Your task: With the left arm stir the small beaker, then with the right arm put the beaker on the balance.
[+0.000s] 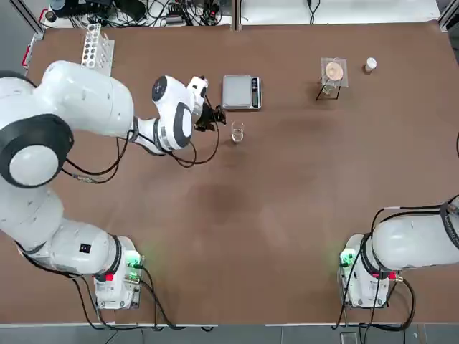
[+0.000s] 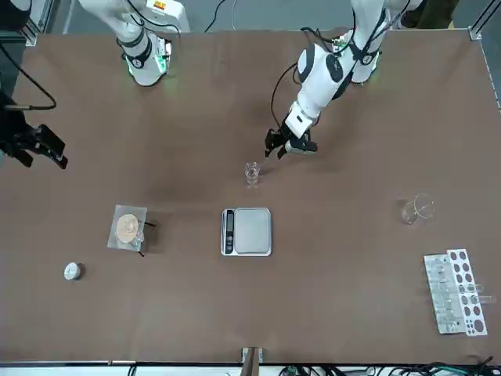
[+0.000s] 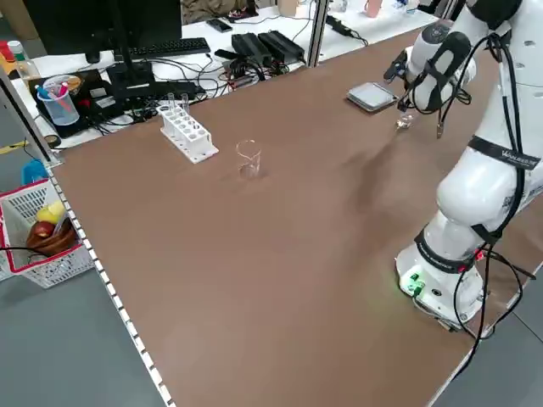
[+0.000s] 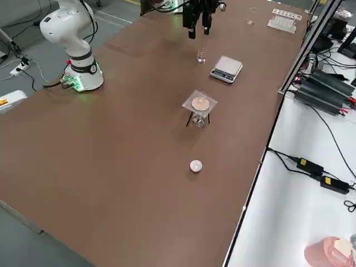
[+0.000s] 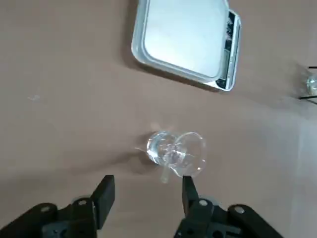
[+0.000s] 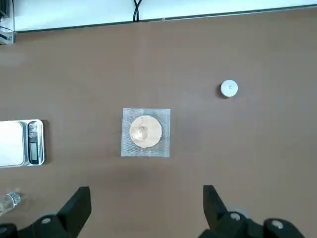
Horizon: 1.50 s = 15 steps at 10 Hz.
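Observation:
The small beaker (image 1: 237, 132) is a tiny clear glass that stands upright on the brown table, just on the robot's side of the balance (image 1: 241, 92). The balance is flat and grey with a silver pan. My left gripper (image 1: 214, 118) hovers close to the beaker's left. In the left wrist view its fingers (image 5: 105, 194) stand apart, with the beaker (image 5: 176, 148) just beyond the tips and a short clear stub poking out toward them. Nothing is gripped. My right gripper (image 2: 39, 145) hangs open far off at the table's right side, holding nothing.
A stand with a round orange-tan disc (image 1: 333, 72) and a small white cap (image 1: 370, 64) sit at the far right. A larger glass vessel (image 2: 416, 209) and a test-tube rack (image 1: 97, 46) are at the far left. Cables run along the back edge.

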Motion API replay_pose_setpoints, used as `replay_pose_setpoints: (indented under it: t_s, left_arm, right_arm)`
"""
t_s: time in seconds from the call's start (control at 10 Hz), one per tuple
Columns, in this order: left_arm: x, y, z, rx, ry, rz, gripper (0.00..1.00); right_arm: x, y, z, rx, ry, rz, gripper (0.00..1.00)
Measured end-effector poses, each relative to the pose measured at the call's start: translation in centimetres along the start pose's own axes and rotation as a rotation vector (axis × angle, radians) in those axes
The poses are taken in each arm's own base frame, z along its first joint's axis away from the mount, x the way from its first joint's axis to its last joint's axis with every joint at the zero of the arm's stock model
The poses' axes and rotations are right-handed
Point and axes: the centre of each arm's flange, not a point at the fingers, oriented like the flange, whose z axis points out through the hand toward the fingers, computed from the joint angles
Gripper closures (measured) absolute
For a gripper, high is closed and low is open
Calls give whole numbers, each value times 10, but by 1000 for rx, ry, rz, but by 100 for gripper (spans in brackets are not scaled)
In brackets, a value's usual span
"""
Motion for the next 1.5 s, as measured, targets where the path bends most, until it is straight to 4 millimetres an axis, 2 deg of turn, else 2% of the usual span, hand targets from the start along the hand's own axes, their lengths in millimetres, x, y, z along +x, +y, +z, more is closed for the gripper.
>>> replay_pose_setpoints:
  t_s: [0.2, 0.5, 0.7, 1.2, 1.5]
  left_arm:
    - [-2, 0, 9, -3, -11, -3, 41]
    - [-8, 10, 12, -15, -20, 9, 45]
    - [-8, 12, 14, -18, -23, 9, 55]
    - [-1, 13, 27, -31, -37, 33, 59]
    - [1, 15, 27, -36, -33, 32, 60]
  right_arm:
    - [0, 0, 0, 0, 0, 0, 0]
    - [0, 0, 0, 0, 1, 0, 0]
    - [0, 0, 0, 0, 1, 0, 0]
    - [0, 0, 0, 0, 1, 0, 0]
    - [0, 0, 0, 0, 1, 0, 0]
